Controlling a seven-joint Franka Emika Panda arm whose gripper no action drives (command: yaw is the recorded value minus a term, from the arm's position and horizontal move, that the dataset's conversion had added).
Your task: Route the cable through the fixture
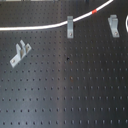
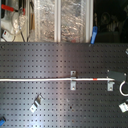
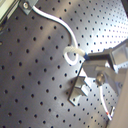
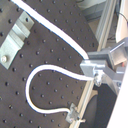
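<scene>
White cable (image 2: pixel 40 80) is lying across the board (image 2: pixel 50 60), passing 2 clips (image 2: pixel 73 80) in the second exterior view; a third clip (image 2: pixel 35 106) is sitting unused. Gripper (image 4: pixel 95 74) is pinching the cable partway along.

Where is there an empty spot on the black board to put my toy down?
The big bare patch of board lies below the white cable and the metal clips, toward the first exterior view's bottom. It is crowded along the cable, where clips stand close together.
</scene>
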